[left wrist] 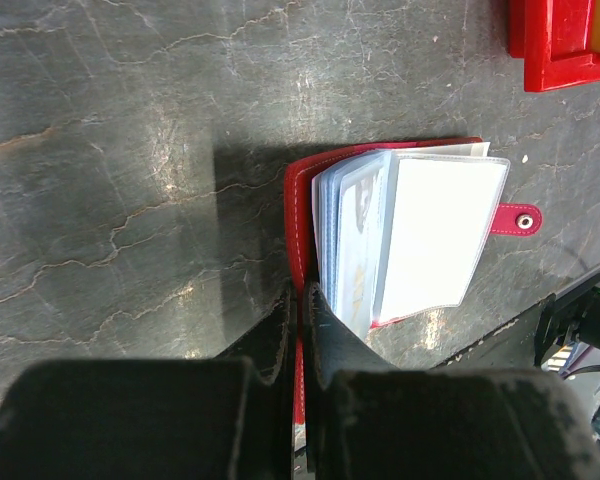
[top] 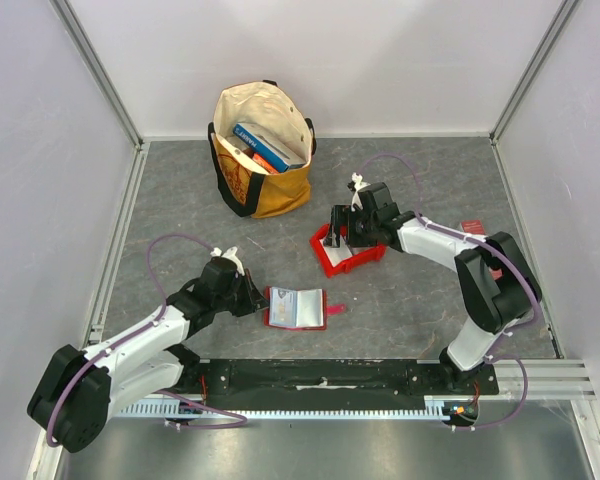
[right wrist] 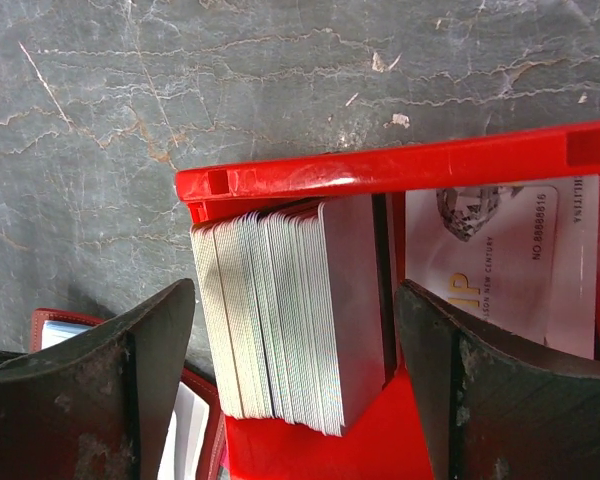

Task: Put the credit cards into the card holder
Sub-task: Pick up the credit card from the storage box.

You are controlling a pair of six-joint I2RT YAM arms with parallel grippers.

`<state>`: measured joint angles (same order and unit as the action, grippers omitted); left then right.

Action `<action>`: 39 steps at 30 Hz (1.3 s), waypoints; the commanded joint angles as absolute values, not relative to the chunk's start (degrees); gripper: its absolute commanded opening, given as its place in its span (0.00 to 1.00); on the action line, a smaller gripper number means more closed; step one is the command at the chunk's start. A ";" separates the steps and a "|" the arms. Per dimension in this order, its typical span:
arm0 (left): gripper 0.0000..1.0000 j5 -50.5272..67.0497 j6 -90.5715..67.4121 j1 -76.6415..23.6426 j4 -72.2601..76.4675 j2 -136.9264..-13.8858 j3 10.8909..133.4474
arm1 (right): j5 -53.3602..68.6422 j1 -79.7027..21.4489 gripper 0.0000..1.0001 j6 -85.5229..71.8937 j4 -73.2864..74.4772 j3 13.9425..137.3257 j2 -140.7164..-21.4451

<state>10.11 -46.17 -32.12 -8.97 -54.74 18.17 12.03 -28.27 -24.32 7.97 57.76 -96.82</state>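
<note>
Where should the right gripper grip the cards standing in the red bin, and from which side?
Probably pinch the credit cards by their exposed upper edges, coming from above, a jaw on each flat face: they stand on edge, and the red bin walls block sideways approaches.

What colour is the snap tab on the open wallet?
The snap tab is red, clearest in the left wrist view.
</note>
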 commanded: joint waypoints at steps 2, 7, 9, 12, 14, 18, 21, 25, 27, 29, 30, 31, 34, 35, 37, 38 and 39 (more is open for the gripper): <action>0.02 9.32 -44.21 -32.17 -8.88 -54.58 19.86 | 16.26 -27.60 0.87 -23.73 6.07 60.21 -98.00; 0.02 9.40 -44.21 -32.17 -8.79 -54.84 19.86 | 18.10 -27.07 0.82 -24.08 5.71 60.21 -97.03; 0.02 9.40 -44.12 -32.17 -8.61 -54.93 19.86 | 18.81 -26.81 0.79 -24.08 5.71 60.03 -96.68; 0.02 9.40 -44.03 -32.17 -8.61 -55.19 19.78 | 19.25 -26.72 0.75 -24.35 5.71 59.85 -95.98; 0.02 9.49 -44.03 -32.17 -8.53 -55.20 19.78 | 19.34 -26.54 0.72 -24.52 5.71 59.59 -95.71; 0.02 9.49 -44.12 -32.08 -8.44 -55.02 19.42 | 19.51 -26.37 0.67 -24.61 5.80 59.33 -95.01; 0.02 9.58 -44.21 -32.17 -8.35 -55.11 19.34 | 19.60 -26.19 0.65 -24.61 5.89 59.24 -94.57; 0.02 9.75 -44.21 -32.25 -8.26 -55.28 19.42 | 19.60 -25.93 0.61 -24.70 5.89 59.15 -94.22; 0.02 9.76 -44.21 -32.17 -8.09 -55.28 19.42 | 19.42 -25.84 0.58 -24.70 5.98 59.06 -93.96; 0.02 9.84 -44.30 -32.17 -8.00 -55.37 19.42 | 19.16 -25.75 0.55 -24.79 5.98 58.89 -94.04; 0.02 9.93 -44.21 -32.17 -7.91 -55.55 19.42 | 19.25 -25.58 0.52 -24.79 5.98 58.97 -93.96; 0.02 10.02 -44.21 -32.17 -7.82 -55.63 19.42 | 19.16 -25.58 0.49 -24.79 6.06 58.80 -93.96; 0.02 10.20 -44.21 -32.17 -7.74 -55.99 19.42 | 19.07 -25.31 0.45 -24.79 6.06 58.62 -93.78; 0.02 10.28 -44.12 -32.17 -7.65 -56.16 19.42 | 19.07 -25.31 0.44 -24.87 6.24 58.62 -93.78; 0.02 10.37 -44.21 -32.17 -7.56 -56.25 19.34 | 18.98 -25.22 0.42 -24.87 6.15 58.45 -93.78; 0.02 10.28 -44.21 -32.17 -7.47 -56.25 19.34 | 19.07 -25.14 0.41 -24.87 6.15 58.53 -93.61; 0.02 10.37 -44.30 -32.17 -7.38 -56.34 19.25 | 19.25 -25.05 0.39 -24.87 6.15 58.54 -93.60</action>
<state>10.11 -46.15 -32.12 -8.88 -56.01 18.17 18.02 -25.30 -24.64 7.35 58.02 -96.05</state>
